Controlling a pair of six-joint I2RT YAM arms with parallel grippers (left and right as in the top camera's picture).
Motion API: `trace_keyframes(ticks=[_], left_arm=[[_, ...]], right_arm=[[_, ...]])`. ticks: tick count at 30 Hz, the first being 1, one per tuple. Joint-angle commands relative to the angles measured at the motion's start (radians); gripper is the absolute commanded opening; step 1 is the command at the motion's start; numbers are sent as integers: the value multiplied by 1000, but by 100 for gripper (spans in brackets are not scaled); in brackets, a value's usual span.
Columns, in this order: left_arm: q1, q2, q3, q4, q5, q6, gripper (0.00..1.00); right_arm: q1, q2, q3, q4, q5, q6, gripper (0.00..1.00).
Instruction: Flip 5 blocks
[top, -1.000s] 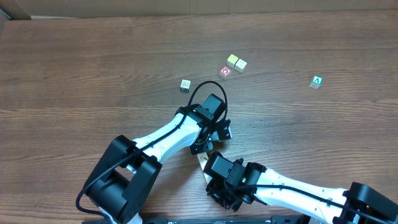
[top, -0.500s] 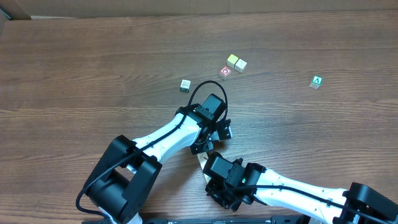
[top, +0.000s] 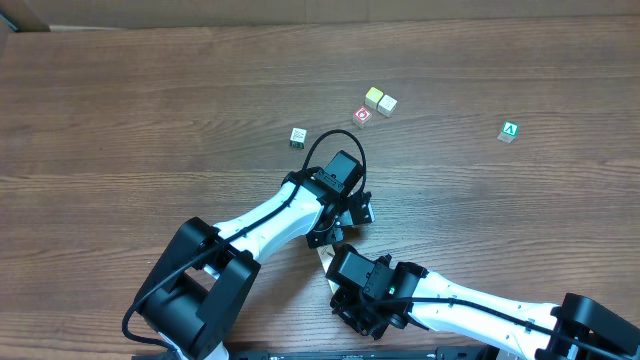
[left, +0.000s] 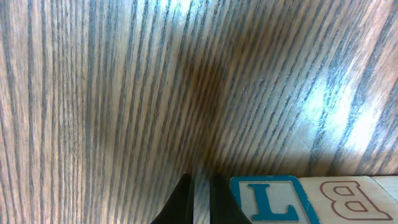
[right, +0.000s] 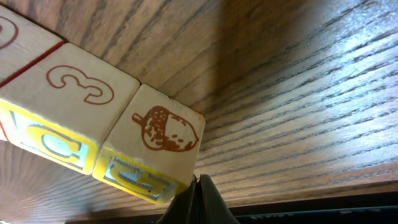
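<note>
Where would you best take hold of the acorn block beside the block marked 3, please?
Come down onto the acorn block from its acorn face, jaws on the yellow-framed side and the side opposite. Another side seems to press against the 3 block, so nothing fits in there.

On the wood-grain worktop (top: 150, 100), the left arm (top: 270, 215) reaches in from the near left and the right arm (top: 450, 305) from the near right. Their heads meet over a pale sliver of the blocks (top: 325, 258). Farther off sit a small cube (top: 298, 136), a red-framed cube (top: 362, 116), a touching pair of yellowish cubes (top: 374, 97) and, well apart on the right, a green-lettered cube (top: 510, 131).
</note>
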Motion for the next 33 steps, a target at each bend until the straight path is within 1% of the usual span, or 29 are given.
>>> trace_keyframes(ticks=[1, 7, 11, 33], left_arm=[[-6, 13, -11, 0, 16, -10, 4], [-8, 13, -11, 2, 16, -11, 4], [-8, 13, -11, 10, 16, -33, 4], [-34, 13, -11, 19, 16, -33, 4]], right_arm=[[8, 2, 0, 6, 19, 12, 4], [8, 2, 0, 11, 19, 12, 4], [8, 2, 0, 14, 22, 12, 4], [18, 2, 0, 40, 26, 11, 4]])
